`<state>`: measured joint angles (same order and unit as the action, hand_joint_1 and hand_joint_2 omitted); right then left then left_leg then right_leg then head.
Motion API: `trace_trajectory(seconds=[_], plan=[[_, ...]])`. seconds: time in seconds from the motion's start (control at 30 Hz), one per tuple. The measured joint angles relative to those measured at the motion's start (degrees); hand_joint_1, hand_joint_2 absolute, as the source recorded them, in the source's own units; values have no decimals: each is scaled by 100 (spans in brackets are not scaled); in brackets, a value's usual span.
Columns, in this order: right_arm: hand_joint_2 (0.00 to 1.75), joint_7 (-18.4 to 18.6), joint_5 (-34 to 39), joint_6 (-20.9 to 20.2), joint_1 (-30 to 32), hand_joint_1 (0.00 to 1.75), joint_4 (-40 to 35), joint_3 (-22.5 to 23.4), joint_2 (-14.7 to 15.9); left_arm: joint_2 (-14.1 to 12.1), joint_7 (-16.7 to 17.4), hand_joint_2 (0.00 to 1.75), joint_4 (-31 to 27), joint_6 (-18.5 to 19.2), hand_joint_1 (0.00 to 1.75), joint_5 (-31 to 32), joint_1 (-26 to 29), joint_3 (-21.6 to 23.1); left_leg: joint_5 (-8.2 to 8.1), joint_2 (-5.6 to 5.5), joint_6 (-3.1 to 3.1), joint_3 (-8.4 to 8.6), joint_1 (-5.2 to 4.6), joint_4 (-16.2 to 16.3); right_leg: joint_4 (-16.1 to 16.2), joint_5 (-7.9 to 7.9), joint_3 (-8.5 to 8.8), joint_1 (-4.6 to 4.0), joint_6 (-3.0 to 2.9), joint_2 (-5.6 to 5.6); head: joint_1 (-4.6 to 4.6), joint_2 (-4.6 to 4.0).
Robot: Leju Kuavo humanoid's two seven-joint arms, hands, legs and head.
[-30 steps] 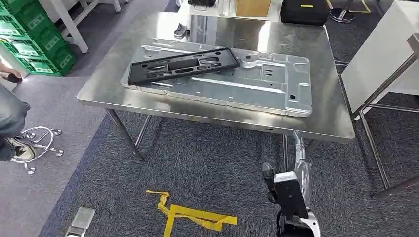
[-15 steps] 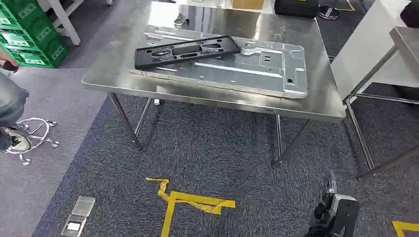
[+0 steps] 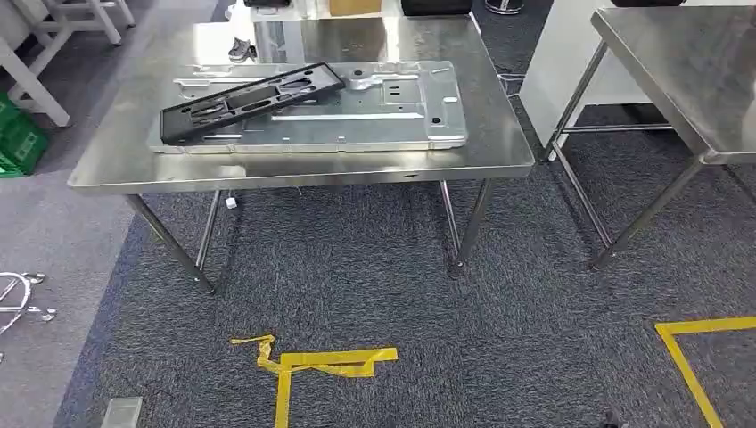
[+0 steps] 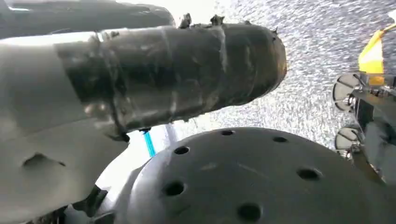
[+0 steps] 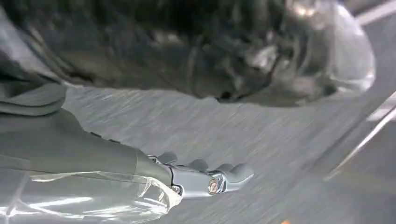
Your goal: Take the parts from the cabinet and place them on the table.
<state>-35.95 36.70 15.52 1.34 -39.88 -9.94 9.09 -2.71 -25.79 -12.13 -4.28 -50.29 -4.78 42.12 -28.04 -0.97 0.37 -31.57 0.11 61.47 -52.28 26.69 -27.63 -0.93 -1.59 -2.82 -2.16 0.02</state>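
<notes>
Looking down from the head view: I see a stainless steel table (image 3: 499, 147) filling the upper left and centre of the frame, standing on dark grey carpet (image 3: 374, 276).
Parts on the table: a long black plastic frame with slotted cut-outs (image 3: 252, 98) lies slanted across the left end of a large flat silver stamped-metal panel (image 3: 374, 120); the frame rests on top of the panel, and the panel lies flat on the tabletop.
Small item: something small and dark sits near the back edge of the table, left of centre, too small for me to tell what it is.
Second table: another steel table (image 3: 686, 71) stands at the upper right of the frame, well apart from the first.
Floor marks: yellow tape forming a corner (image 3: 321, 364) is stuck down at lower centre, and a second yellow tape line (image 3: 691, 352) runs at lower right.
Far left: a green plastic crate (image 3: 18, 143) sits at the left edge.
Left hand: in the left wrist view I see the left hand (image 4: 140, 88) close up, with a thick taped dark finger stretched out over speckled carpet; I see nothing in it, but how far the fingers are spread I cannot tell.
Right hand: in the right wrist view the right hand (image 5: 187, 177) shows at the lower left of the frame, its fingers stretched out in a row above the blurred floor, with nothing between them that I can see.
</notes>
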Motion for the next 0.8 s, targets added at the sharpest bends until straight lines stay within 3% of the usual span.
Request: trace_trajectory(seconds=[0.03, 0.07, 0.1, 0.17, 0.2, 0.23, 0.27, 0.33, 0.37, 0.4, 0.43, 0.5, 0.53, 0.57, 0.6, 0.7, 0.73, 0.77, 0.8], plan=[[0, 35, 37, -13, -49, 0, 214, 39, -37, -4, 0, 0, 0, -7, 0, -24, 1, -2, 124, -179, 56, 262, -8, -486, -20, 1, 29, 11, 2, -68, 2, 0], [0, 97, 71, -2, -124, 0, 467, 78, -109, -15, 7, 0, 9, -30, 0, -44, 0, -9, 36, -253, 79, 397, 12, -655, -46, 1, -35, -15, 23, -129, 11, 0], [0, 193, 111, 42, -184, 0, 688, 129, -125, -15, 18, 0, 9, -42, 0, -55, 1, -11, 55, -226, 62, 378, 2, -699, -65, -29, -52, 10, 65, -211, -4, 0], [0, 341, 127, 147, -236, 0, 1073, 194, -212, -15, 26, 0, 9, -42, 0, -98, -30, -22, 28, -134, 91, 375, -16, -738, -60, -57, -94, 27, 112, -303, -4, 0], [0, 396, 113, 190, -236, 0, 1237, 229, -243, 16, 26, 0, 7, -42, 0, -109, -38, -35, 56, -67, 123, 394, 45, -818, -66, -44, -104, -11, 156, -344, -4, 0], [0, 441, 98, 225, -237, 0, 1360, 245, -308, 22, 24, 0, 9, -39, 0, -118, -49, -46, 83, 9, 140, 417, 53, -849, -162, 30, -142, -6, 190, -149, 2, 0], [0, 492, 87, 256, -294, 0, 1488, 267, -315, 39, 24, 0, 9, -39, 0, -142, -43, -55, 88, 69, 154, 409, 60, -859, -490, 229, -322, 8, 243, 61, 22, 0], [0, 662, 55, 308, -392, 0, 1752, 286, -371, 55, 30, 0, 9, -48, 0, -177, -21, -79, 87, 217, 167, 388, 61, -856, -1491, 654, -848, 83, 323, 199, 17, 0], [0, 784, 46, 328, -401, 0, 1843, 286, -409, 61, 28, 0, 9, -50, 0, -201, -14, -100, 86, 283, 166, 376, 65, -853, -1902, 769, -1074, 116, 361, 221, 17, 0], [0, 918, 46, 328, -402, 0, 1929, 284, -450, 63, 24, 0, 9, -50, 0, -216, -14, -120, 83, 339, 162, 374, 75, -850, -2041, 745, -1165, 150, 387, 239, 17, 0], [0, 1047, 48, 321, -389, 0, 2017, 284, -481, 68, 24, 0, 9, -52, 0, -225, -17, -136, 76, 392, 149, 376, 87, -848, -1891, 588, -1110, 180, 412, 264, 20, 0], [0, 1178, 48, 282, -397, 0, 2143, 284, -533, 89, 22, 0, 9, -52, 0, -245, -17, -142, 47, 502, 101, 385, 118, -818, -953, 80, -658, 216, 449, 376, 20, 0], [0, 1241, 41, 241, -422, 0, 2204, 284, -561, 98, 22, 0, 9, -61, 0, -269, -19, -151, 25, 558, 64, 399, 126, -797, -403, -131, -361, 221, 457, 566, 20, 0], [0, 1289, 28, 212, -457, 0, 2252, 284, -616, 98, 22, 0, 11, -76, 0, -282, -20, -166, 3, 605, 17, 410, 96, -783, -140, -107, -247, 213, 434, 869, 33, 0], [0, 1331, 22, 206, -486, 0, 2290, 284, -627, 98, 22, 0, 11, -87, 0, -284, -20, -181, -33, 647, -44, 422, 73, -767, -141, -144, -251, 209, 370, 781, 18, 0], [0, 1591, -29, 227, -485, 0, 2416, 277, -714, 94, 24, 0, 9, -98, 0, -310, -42, -201, -34, 819, -162, 508, 97, -825, -177, -120, -303, 177, 254, 583, 5, 0], [0, 1714, -48, 238, -495, 0, 2452, 277, -721, 94, 15, 0, 9, -98, 0, -323, -47, -214, -65, 798, -211, 524, 118, -824, -129, -161, -250, 210, 196, 516, -2, 0], [0, 1853, -57, 254, -486, 0, 2478, 277, -784, 79, 15, 0, 9, -98, 0, -328, -55, -232, -186, 501, -232, 500, 134, -699, -108, -176, -249, 210, 172, 470, -19, 0], [0, 2001, -57, 284, -498, 0, 2513, 277, -793, 68, 20, 0, 9, -101, 0, -334, -44, -247, -467, 275, -212, 311, 128, -273, -106, -197, -258, 207, 132, 405, -26, 0]])
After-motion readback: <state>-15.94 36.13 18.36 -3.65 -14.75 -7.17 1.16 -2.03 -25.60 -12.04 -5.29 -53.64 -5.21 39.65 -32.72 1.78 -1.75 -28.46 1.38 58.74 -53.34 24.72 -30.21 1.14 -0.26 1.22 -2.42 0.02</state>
